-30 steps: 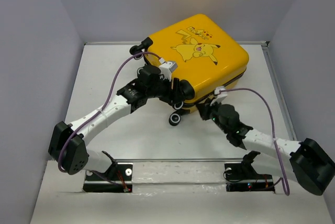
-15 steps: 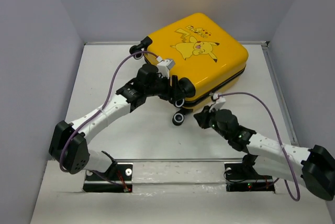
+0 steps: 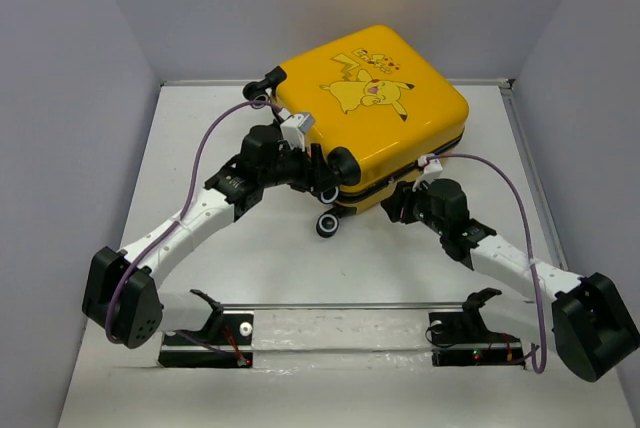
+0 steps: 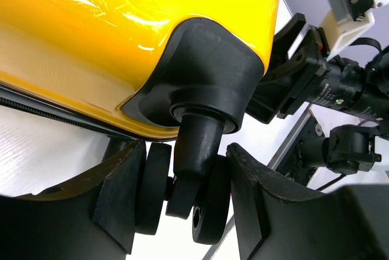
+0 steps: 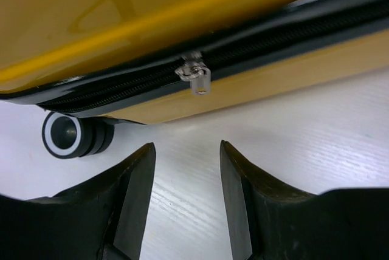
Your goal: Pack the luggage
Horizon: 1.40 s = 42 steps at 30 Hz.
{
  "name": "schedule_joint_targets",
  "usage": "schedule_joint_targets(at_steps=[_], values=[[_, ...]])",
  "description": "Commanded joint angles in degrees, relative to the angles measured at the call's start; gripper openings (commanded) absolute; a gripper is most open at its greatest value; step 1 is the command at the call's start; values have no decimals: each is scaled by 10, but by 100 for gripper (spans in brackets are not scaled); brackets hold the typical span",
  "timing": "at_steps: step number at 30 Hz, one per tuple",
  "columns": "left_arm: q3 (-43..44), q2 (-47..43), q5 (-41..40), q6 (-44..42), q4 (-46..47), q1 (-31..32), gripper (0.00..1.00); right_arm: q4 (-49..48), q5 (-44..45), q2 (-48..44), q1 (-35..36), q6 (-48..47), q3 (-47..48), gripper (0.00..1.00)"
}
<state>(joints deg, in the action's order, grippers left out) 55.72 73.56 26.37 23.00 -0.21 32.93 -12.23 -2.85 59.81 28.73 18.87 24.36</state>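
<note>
Lying flat and closed with the cartoon side up, the luggage point(image 3: 385, 118) sits by the far edge of the table point(image 3: 250, 268), a bit right of the middle. It has slid a little toward the left edge since a second ago, and the left arm has swung that way with it.

The left gripper point(image 4: 182, 211) is at the near left corner of the luggage. Its jaws are pinching a black wheel point(image 4: 203, 205) that hangs under the black corner piece. One finger sits on each side of the wheel.

The right gripper point(image 5: 185, 175) is close to the near side of the luggage, low over the table. Half a second ago it was only a little farther from the shell, and now it is up close again. Its jaws are spread apart and hold nothing. Bare table shows between them. The small silver zip pull point(image 5: 196, 78) hangs from the black zip just past the fingertips and does not touch them. Another wheel point(image 5: 67, 133) with a white ring stands on the table to the left of the fingers.
</note>
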Motion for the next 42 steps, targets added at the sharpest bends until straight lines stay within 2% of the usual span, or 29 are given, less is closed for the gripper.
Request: schedule_joint_targets(at_steps=[1, 5, 8, 12, 15, 17, 21, 23, 25, 31, 35, 39, 42], values=[[-2, -57, -40, 24, 34, -25, 6, -80, -34, 49, -10, -58, 39, 53], [-11, -75, -44, 20, 27, -26, 6, -82, 20, 64, -31, -58, 50, 52], [-11, -83, -45, 18, 20, -26, 6, -107, 8, 68, -46, -60, 46, 52], [-17, -82, -43, 20, 21, -26, 6, -146, -23, 94, -46, -77, 50, 52], [-25, -80, -44, 20, 22, -26, 6, -194, -99, 104, -46, -71, 45, 52], [-31, -77, -42, 21, 25, -26, 6, -230, -116, 111, -46, -60, 39, 51], [-33, -75, -41, 21, 26, -26, 6, -249, -154, 115, -46, -53, 43, 50], [-34, -75, -41, 22, 26, -26, 6, -259, -150, 112, -46, -53, 42, 48], [-36, -76, -41, 21, 27, -26, 6, -261, -144, 113, -46, -55, 46, 40], [-40, -76, -47, 19, 22, -26, 6, -288, -141, 97, -46, -45, 32, 27], [-38, -74, -45, 19, 21, -26, 6, -292, -123, 90, -46, -37, 31, 7], [-35, -79, -58, 14, 12, -26, 6, -244, -51, 90, -46, -29, 38, 7], [-33, -84, -73, 3, 3, -30, 6, -183, 76, 80, -61, -18, 36, 7]])
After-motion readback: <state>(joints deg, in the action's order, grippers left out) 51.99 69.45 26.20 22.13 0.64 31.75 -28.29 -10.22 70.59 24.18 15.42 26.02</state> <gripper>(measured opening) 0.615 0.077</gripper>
